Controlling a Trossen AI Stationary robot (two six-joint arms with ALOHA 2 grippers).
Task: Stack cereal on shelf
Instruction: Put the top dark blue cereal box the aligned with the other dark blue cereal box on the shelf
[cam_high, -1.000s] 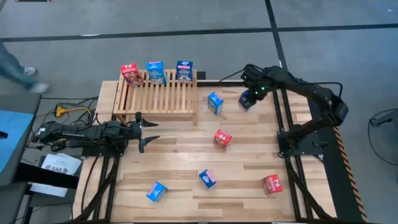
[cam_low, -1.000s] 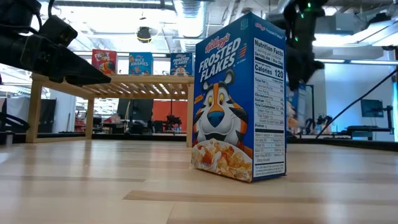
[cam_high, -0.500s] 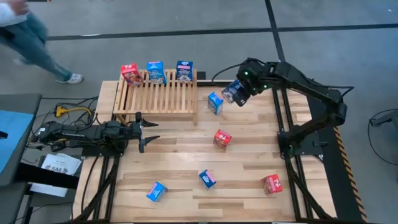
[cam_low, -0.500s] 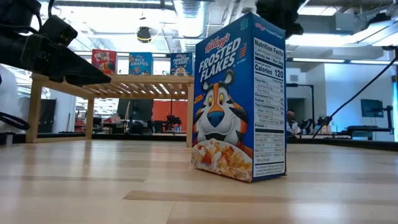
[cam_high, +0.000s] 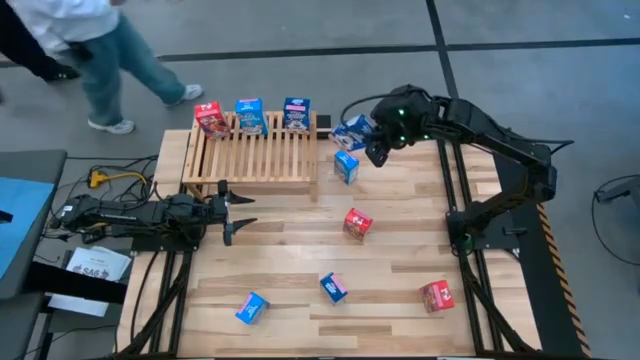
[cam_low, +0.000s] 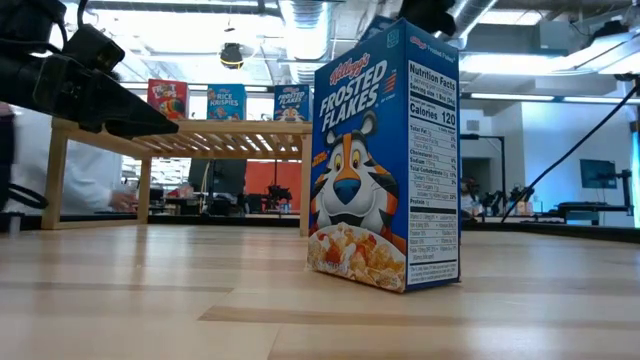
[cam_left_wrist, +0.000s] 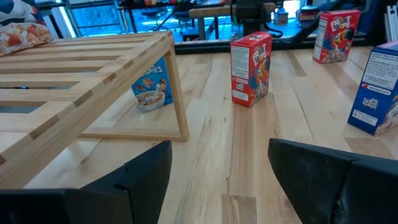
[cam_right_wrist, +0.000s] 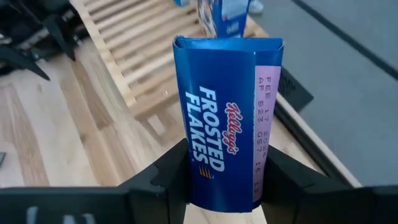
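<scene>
Your right pincer (cam_right_wrist: 227, 186) is clamped on a blue Frosted Flakes box (cam_right_wrist: 227, 124), held in the air just off the shelf's (cam_high: 262, 150) right end. Left pincer (cam_left_wrist: 217, 177) sits part open, empty, near the shelf's front.

Swung the right gripper (cam_high: 368, 138), clamped on a blue Frosted Flakes box (cam_high: 354, 129), from the table's right side toward the shelf's (cam_high: 262, 152) right end. Person (cam_high: 95, 45) walked in beyond the far-left corner.
</scene>
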